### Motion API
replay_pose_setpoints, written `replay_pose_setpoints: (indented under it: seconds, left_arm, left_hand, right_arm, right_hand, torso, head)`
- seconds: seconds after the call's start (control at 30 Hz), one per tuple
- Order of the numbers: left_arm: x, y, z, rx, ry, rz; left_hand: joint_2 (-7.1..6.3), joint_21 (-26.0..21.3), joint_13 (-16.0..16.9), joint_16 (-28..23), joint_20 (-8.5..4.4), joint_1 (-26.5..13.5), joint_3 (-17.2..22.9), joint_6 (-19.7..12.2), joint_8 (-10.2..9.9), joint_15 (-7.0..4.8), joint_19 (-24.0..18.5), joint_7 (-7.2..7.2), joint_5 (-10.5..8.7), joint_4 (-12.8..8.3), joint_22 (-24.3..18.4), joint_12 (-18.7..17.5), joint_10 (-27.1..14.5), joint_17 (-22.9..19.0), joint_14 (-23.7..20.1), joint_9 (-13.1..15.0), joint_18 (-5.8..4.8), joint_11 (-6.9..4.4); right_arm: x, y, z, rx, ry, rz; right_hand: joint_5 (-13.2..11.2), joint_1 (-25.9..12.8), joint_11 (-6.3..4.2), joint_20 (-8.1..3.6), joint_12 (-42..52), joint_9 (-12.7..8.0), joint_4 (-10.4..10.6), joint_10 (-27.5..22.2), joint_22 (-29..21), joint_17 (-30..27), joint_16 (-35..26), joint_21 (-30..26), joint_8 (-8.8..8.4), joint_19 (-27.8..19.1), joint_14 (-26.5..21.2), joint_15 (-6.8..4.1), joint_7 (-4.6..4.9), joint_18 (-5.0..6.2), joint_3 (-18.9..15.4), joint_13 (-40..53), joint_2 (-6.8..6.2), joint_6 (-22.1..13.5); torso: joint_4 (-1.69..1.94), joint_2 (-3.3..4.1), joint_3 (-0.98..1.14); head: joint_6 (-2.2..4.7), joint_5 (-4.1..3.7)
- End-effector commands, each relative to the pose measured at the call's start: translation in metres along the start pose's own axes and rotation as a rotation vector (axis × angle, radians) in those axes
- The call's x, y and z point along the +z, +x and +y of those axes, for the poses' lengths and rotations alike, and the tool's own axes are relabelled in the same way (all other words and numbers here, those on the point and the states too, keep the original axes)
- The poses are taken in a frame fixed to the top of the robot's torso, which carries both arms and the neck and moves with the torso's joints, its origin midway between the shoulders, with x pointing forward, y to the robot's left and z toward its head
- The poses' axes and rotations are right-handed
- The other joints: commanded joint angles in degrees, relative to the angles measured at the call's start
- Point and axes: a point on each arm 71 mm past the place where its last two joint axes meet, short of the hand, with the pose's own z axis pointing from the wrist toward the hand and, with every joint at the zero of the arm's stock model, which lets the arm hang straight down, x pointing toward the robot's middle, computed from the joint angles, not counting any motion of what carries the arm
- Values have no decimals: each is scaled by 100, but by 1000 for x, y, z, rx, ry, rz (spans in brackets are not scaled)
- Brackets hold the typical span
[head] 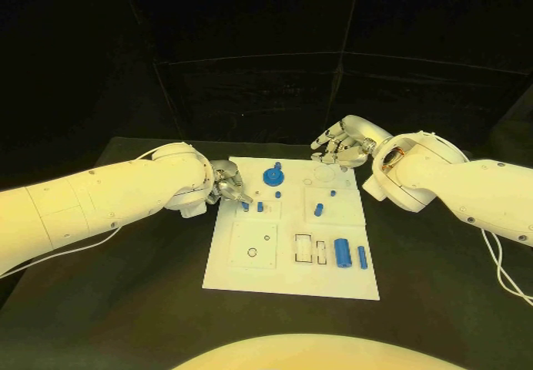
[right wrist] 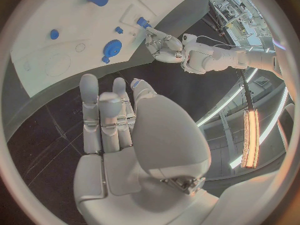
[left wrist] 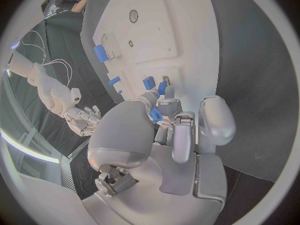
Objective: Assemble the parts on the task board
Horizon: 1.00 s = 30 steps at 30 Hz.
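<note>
Between my left hand's [head: 228, 187] fingertips a small blue part [left wrist: 155, 116] sits pinched; a tilt could jam it. Right hand [head: 344, 145] hovers released.

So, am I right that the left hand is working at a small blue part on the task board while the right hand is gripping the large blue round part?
Not quite: the right hand holds nothing. In the head view it hovers at the far edge of the task board, apart from the large blue round part. The left hand is indeed at a small blue part, as the left wrist view shows.
</note>
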Motion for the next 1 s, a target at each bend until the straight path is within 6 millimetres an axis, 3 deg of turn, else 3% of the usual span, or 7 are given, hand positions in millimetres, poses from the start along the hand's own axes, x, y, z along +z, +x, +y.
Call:
replay_pose_setpoints:
  seconds: [0.03,1.0]
  left_arm:
    - [0,1,-1,28,-4,22]
    - [2,3,0,47,-31,57]
  left_hand:
    - [-9,37,-3,18,-2,68,586,19,11,-42,54,-20,40,-550,5,12,41,1509,593,10,11,-12]
    - [-22,34,-18,18,-3,62,621,16,13,-43,55,-20,39,-564,3,1,38,1509,593,14,12,-12]
  right_arm:
    - [0,-1,1,1,-9,0]
    - [0,0,2,1,-10,0]
  right_hand:
    - [27,-54,15,4,-32,-5,33,-25,-5,-9,-21,-37,0,-31,-11,13,4,92,12,-5,-1,49]
    - [27,-54,15,4,-32,-5,33,-25,-5,-9,-21,-37,0,-31,-11,13,4,92,12,-5,-1,49]
  torso:
    - [-5,-3,2]
    - [-4,0,-1]
  head:
    - [-4,4]
    - [-46,5]
